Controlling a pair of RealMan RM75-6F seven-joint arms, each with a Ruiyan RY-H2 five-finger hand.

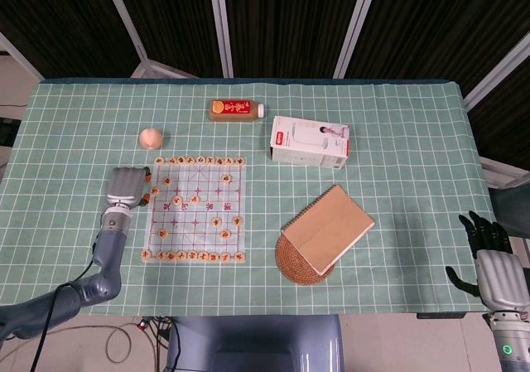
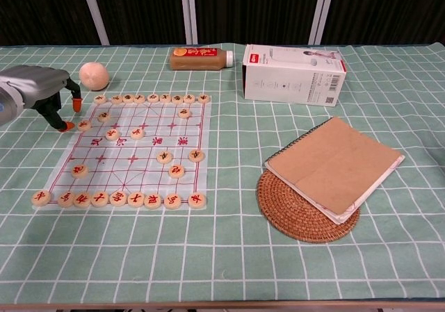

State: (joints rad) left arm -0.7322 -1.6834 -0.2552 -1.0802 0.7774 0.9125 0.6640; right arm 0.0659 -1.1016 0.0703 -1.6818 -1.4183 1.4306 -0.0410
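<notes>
Chessboard (image 1: 197,210) lies flat on the checked green cloth (image 1: 397,123), a clear sheet with red lines, and everything else sits around it. Round wooden pieces (image 2: 111,199) line its near edge and its far edge, with a handful scattered across the middle.

The left hand (image 1: 126,186) hovers just beside the board's left edge, toward the far corner. In the chest view the left hand (image 2: 43,93) has its orange-tipped fingers (image 2: 76,106) curled downward, slightly apart, with nothing between them. One fingertip comes down near the outermost piece (image 2: 84,125) on that side, but I cannot tell whether it touches the cloth or the piece.

Beyond the board's far left corner sits a peach (image 1: 150,137), close to the hand but apart from it. Beyond the far edge, a bottle (image 1: 236,109) lies on its side. A white box (image 1: 310,142) with a red end lies to the right of the bottle, beyond the board's far right corner.

To the right of the board, a brown notebook (image 1: 330,227) rests tilted, partly over a woven coaster (image 1: 296,266) that peeks out at its near side.

The right hand (image 1: 490,260) is far to the right of the board, at the table's near right corner, with dark fingers spread and holding nothing.
</notes>
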